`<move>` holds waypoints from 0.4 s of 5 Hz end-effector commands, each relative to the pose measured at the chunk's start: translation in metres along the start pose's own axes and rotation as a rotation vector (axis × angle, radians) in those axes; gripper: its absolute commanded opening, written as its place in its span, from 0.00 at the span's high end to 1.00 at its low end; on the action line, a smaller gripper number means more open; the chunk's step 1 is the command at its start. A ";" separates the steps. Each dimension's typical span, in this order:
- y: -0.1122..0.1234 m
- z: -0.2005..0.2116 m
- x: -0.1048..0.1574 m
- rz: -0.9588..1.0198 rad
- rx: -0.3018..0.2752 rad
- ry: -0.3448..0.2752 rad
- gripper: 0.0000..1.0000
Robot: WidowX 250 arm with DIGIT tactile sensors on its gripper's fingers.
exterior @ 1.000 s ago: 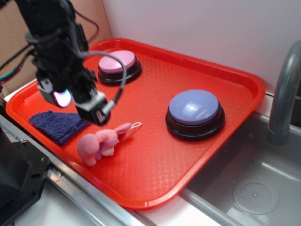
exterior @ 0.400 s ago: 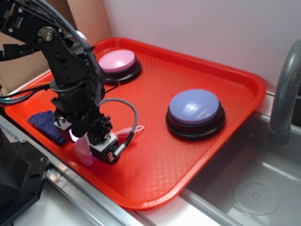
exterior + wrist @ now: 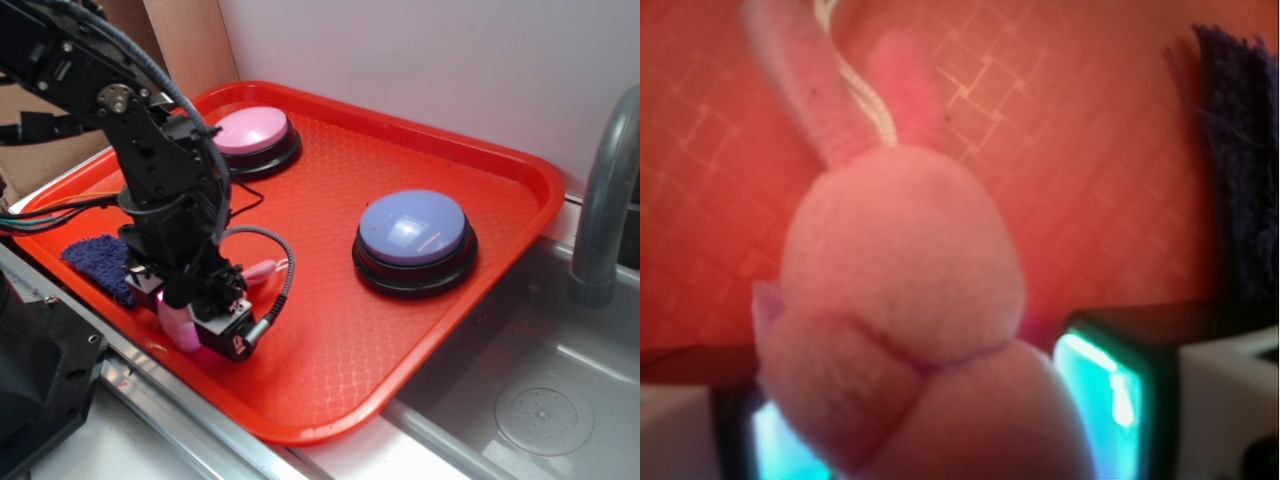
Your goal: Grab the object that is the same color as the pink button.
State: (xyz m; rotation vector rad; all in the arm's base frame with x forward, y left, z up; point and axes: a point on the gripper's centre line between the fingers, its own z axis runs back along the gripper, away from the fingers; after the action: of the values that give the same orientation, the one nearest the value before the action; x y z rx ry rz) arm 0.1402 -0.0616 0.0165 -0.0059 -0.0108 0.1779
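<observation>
Since a second ago the tool [image 3: 195,305] has been dropping from above the tray [image 3: 400,330] to straddle the bunny [image 3: 178,325], now sitting low at the tray's near-left edge beside the blue cloth [image 3: 95,262]. In the wrist view the bunny [image 3: 902,300] is filling the gap between the fingers [image 3: 1110,395], ears pointing away; whether they are clamping it yet I cannot tell. The pink button [image 3: 250,132] is sitting well apart at the far corner.
</observation>
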 end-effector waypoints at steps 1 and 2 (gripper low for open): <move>0.011 0.043 0.014 -0.024 -0.051 -0.034 1.00; 0.024 0.075 0.027 0.002 -0.077 -0.033 1.00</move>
State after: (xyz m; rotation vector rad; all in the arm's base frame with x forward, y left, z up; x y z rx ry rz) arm 0.1547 -0.0342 0.0845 -0.0746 -0.0164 0.1776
